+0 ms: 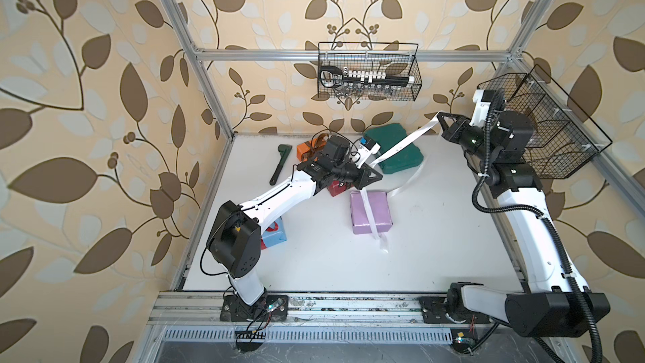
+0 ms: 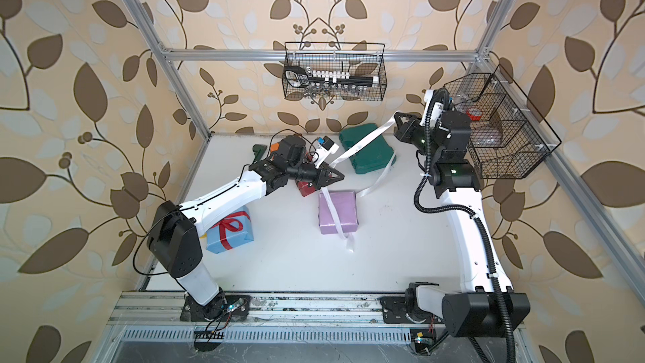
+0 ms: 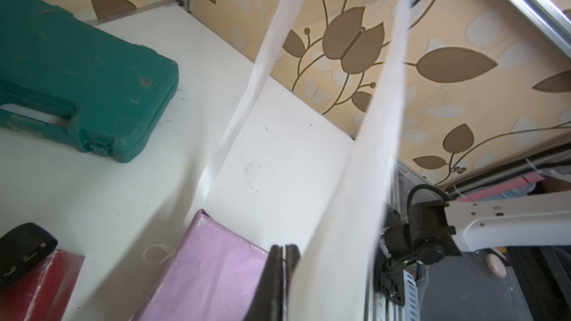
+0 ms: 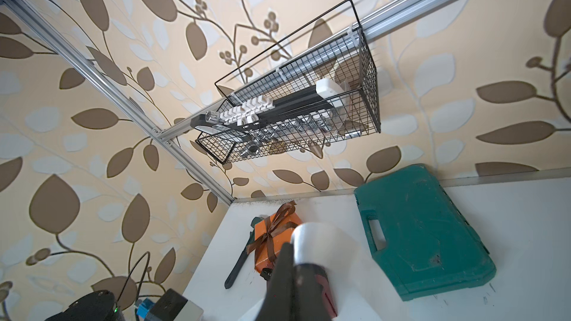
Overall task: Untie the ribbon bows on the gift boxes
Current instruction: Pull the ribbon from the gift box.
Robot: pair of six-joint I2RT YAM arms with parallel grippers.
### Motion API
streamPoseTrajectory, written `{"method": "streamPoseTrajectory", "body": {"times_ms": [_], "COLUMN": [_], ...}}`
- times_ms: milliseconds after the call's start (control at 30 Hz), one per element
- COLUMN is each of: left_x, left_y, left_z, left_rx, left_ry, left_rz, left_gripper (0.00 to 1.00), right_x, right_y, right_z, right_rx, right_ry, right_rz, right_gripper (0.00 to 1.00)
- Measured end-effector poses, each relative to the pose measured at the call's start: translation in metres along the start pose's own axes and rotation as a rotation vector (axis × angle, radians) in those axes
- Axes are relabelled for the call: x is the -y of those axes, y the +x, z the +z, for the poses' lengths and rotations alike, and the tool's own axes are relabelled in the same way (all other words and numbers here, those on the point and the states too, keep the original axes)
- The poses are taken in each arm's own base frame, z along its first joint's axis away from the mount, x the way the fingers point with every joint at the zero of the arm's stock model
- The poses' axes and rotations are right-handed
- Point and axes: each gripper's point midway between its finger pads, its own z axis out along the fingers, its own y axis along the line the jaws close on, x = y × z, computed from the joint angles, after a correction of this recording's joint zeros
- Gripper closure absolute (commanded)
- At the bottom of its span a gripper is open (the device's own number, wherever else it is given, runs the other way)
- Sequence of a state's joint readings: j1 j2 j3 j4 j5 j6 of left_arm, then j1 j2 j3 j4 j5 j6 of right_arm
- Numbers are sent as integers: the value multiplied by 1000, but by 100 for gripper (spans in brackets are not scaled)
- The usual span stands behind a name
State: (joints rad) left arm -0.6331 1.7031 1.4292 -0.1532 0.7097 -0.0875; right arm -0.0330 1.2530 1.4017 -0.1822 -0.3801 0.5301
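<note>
A white ribbon [image 1: 401, 144] runs slack across the lilac gift box [image 1: 371, 213] with no bow on it. From there it rises taut to my right gripper [image 1: 440, 115], which is shut on it high at the back right. My left gripper [image 1: 378, 177] hovers over the box's far edge, its jaws open by a narrow slit. Nothing sits between them, and the ribbon [image 3: 364, 155] passes beside them. The orange box [image 4: 275, 239] keeps its brown bow. The light blue box [image 2: 230, 232] keeps its red bow. The left arm partly hides the dark red box [image 1: 336, 188].
A green tool case [image 1: 394, 148] lies at the back of the table under the raised ribbon. A dark wrench [image 1: 279, 164] lies by the orange box. One wire basket [image 1: 370, 71] hangs on the back rail and another basket [image 1: 544, 127] on the right rail, close behind my right arm.
</note>
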Motion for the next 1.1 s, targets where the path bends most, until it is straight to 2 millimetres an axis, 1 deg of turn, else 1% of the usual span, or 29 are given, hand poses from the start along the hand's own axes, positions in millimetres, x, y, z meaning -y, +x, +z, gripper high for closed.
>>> {"method": "streamPoseTrajectory", "body": {"times_ms": [167, 267, 367, 433, 533, 600, 633, 733, 767, 933, 1100], "left_x": [13, 14, 12, 10, 8, 9, 9, 9, 8, 3, -10], "left_y": [4, 5, 7, 5, -3, -12, -20, -45, -51, -70, -81], "left_z": [-1, -1, -1, -1, 0, 0, 2, 8, 10, 21, 39], "left_rx": [-30, -34, -34, -26, 4, 27, 44, 112, 133, 231, 277], "left_ry": [73, 81, 68, 57, 43, 45, 49, 60, 61, 40, 41], "left_rz": [-32, -41, -43, -33, 6, 38, 60, 148, 176, 287, 316], "left_gripper": [1, 1, 1, 1, 1, 1, 1, 1, 1, 1, 1], "right_x": [9, 13, 7, 0, -16, -29, -36, -52, -57, -75, -93], "right_y": [5, 10, 11, 12, 13, 13, 14, 22, 25, 36, 40], "right_z": [9, 14, 14, 14, 13, 11, 11, 13, 13, 12, 9], "right_rx": [-17, -34, -45, -54, -76, -93, -104, -147, -163, -218, -239], "right_ry": [19, 22, -8, -50, -135, -199, -234, -312, -331, -400, -461], "right_rz": [10, 17, 27, 40, 78, 104, 118, 148, 157, 182, 185], "right_gripper": [100, 100, 100, 100, 100, 100, 100, 100, 100, 100, 100]}}
